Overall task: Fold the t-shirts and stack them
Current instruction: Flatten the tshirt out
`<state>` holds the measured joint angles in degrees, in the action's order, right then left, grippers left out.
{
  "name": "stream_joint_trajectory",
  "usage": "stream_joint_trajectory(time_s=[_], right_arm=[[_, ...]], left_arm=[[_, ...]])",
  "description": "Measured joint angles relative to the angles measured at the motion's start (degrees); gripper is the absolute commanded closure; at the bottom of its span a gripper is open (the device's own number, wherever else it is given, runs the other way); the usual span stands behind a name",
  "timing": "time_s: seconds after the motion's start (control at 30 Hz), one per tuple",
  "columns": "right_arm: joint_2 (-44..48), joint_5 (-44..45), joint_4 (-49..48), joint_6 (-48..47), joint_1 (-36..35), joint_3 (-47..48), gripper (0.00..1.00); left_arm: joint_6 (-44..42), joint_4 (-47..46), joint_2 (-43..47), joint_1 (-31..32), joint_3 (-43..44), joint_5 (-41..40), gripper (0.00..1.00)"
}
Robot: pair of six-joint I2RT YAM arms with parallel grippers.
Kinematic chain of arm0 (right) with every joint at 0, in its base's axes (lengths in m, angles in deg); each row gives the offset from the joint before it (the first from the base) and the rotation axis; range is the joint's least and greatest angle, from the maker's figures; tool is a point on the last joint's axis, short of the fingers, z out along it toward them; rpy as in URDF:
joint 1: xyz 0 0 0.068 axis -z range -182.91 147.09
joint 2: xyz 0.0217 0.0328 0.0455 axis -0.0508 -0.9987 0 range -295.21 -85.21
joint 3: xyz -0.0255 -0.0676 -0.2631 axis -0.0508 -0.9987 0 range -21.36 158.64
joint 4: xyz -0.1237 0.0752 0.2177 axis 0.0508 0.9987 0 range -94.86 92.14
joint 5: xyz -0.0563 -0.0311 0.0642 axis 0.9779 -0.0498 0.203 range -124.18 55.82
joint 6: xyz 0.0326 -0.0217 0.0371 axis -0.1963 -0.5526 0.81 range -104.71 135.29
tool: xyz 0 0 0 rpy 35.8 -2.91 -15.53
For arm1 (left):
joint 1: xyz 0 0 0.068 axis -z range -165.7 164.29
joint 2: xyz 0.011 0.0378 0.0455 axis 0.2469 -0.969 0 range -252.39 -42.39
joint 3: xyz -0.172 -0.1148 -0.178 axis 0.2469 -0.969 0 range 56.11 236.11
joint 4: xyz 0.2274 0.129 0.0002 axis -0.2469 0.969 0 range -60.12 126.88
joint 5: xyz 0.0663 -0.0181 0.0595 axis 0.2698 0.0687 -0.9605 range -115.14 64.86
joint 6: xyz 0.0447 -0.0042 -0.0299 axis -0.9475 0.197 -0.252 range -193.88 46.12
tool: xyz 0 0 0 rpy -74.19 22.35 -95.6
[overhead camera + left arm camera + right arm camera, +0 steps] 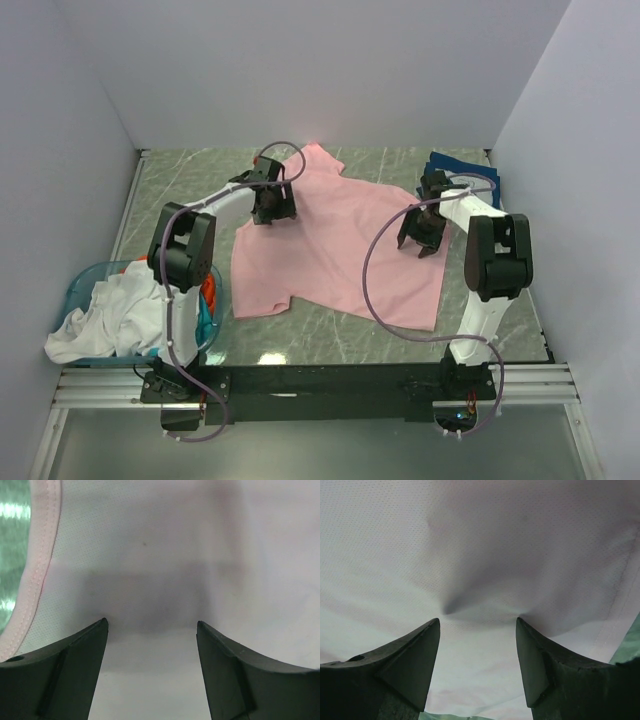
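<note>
Top view only: pink t-shirt (330,240) spread flat mid-table; folded navy t-shirt (470,168) in far right corner; white t-shirt (110,315) heaped in blue basket (80,278), near left.
Wrist views only: fine mesh weave, stitched hem (42,555).
Left gripper (272,212): spread wide over shirt's far left part, gripping nothing.
Right gripper (422,240): parted, tips on cloth near right edge, small pucker between, unpinched.
Open room: bare table (190,190) far left; walls (320,70) close around.
Cloth: pale, mostly smooth.

A green-grey marbled bench (180,180) sits boxed in by plain white walls (320,70) on three sides (a pale glare (270,357) shows near the front), with a metal rail (100,385) along its near edge.
</note>
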<state>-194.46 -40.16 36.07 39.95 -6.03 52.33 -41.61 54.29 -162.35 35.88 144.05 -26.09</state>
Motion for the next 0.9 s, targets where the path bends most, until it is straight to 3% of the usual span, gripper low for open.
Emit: stream_joint_trajectory(time_s=[0.57,0.9], right_arm=[[-9.5,0.8,4.6,-0.1,4.1,14.3,0.31],[-10.0,-0.3,5.0,-0.8,5.0,17.0,0.31]], left_arm=[[-2.3,-0.2,-11.3,0.0,16.8,2.2,0.23],[-2.9,-2.7,-8.6,0.0,15.3,-0.3,0.21]])
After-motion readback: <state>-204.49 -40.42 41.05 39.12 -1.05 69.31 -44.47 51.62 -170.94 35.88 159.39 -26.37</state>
